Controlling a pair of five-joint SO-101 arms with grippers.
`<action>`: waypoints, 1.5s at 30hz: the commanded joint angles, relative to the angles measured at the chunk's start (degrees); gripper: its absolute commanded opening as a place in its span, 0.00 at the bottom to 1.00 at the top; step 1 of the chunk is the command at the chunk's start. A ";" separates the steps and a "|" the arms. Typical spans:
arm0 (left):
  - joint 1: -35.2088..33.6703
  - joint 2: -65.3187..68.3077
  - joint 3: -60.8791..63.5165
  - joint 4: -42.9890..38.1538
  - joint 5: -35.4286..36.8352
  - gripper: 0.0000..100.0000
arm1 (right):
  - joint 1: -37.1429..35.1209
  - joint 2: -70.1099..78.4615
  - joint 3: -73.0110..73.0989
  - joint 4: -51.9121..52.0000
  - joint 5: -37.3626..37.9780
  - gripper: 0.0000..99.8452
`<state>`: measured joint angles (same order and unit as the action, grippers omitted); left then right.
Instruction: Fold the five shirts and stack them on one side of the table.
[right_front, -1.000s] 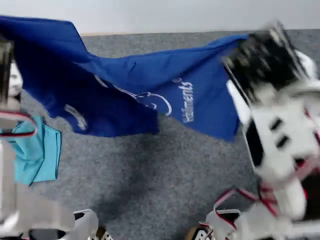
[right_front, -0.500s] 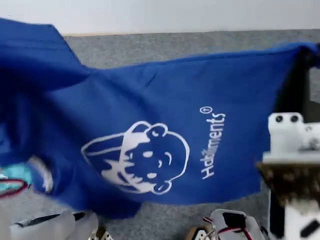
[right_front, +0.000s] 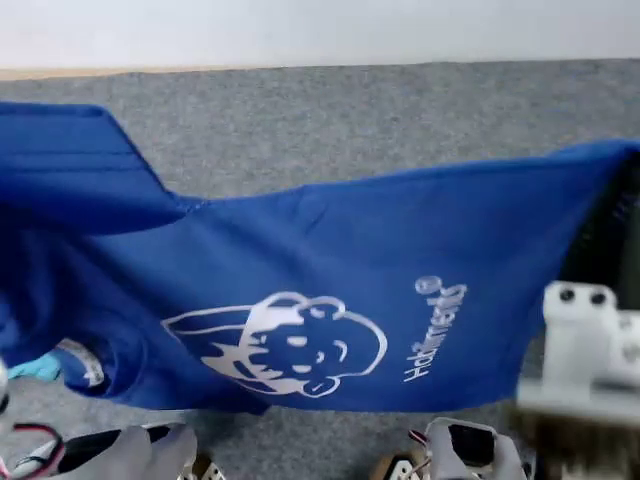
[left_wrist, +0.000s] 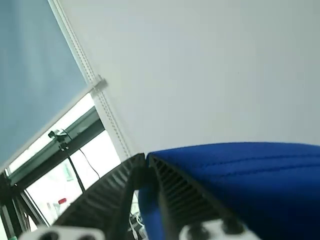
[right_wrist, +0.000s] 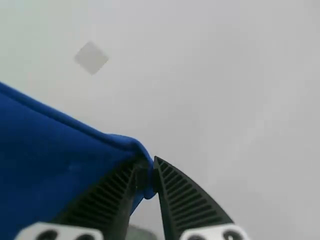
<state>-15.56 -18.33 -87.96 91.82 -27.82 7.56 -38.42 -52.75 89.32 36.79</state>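
The blue shirt (right_front: 330, 290) hangs spread above the table (right_front: 350, 110), print facing the high camera, while the wrist views show the left gripper (left_wrist: 146, 158) and right gripper (right_wrist: 146, 169) each clamped on its edge.

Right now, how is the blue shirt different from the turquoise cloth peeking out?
The blue shirt is dark with a white print; the turquoise cloth is pale. The blue shirt hangs spread between the left tool and right tool; the turquoise cloth lies on the table, mostly covered. Both are fabric.
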 joint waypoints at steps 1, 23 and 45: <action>0.18 3.78 5.67 1.58 -0.53 0.00 | 0.40 6.81 -0.70 2.68 0.62 0.01; 8.44 46.68 35.74 -29.63 -4.92 0.00 | -8.40 63.16 -0.88 -16.31 0.62 0.01; 8.97 55.38 30.02 -14.77 -6.15 0.00 | -8.40 70.46 -1.05 -11.21 5.10 0.01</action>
<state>-6.77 37.58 -55.43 66.86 -32.04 -0.70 32.97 -52.48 72.88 41.19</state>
